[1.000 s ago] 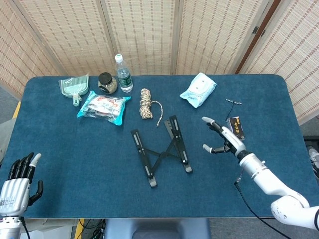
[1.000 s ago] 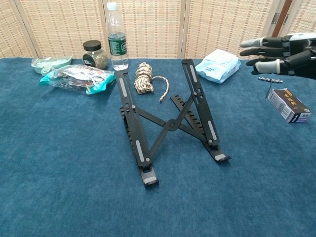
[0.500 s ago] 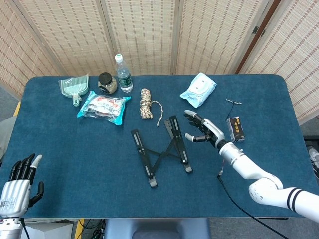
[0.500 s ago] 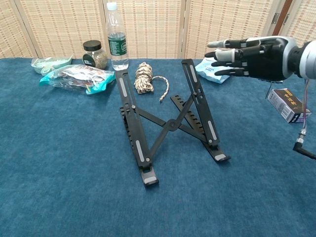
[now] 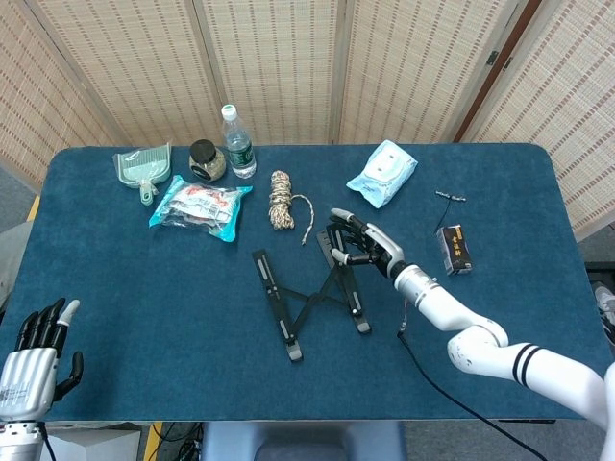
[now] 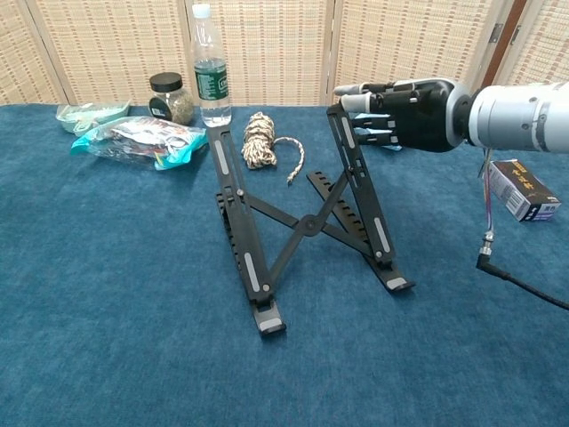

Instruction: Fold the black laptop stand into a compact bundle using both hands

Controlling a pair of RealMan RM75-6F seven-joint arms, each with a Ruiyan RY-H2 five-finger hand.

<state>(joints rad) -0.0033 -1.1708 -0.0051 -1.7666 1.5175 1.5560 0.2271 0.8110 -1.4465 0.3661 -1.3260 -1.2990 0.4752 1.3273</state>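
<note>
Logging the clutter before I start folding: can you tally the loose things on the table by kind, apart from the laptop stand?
Containers: 2, water bottle and jar
Soft packets: 2, snack bag and wipes pack
Rope bundles: 1
Dustpans: 1
Small boxes: 1
Small metal tools: 1
Total: 8

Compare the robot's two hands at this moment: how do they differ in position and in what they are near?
The right hand reaches over the table, at the upper end of one rail of the black laptop stand; the left hand stays over the table's near left corner, far from the stand. The right hand's fingers are extended sideways toward the rail; the left hand's point forward. Neither hand plainly holds anything.
</note>
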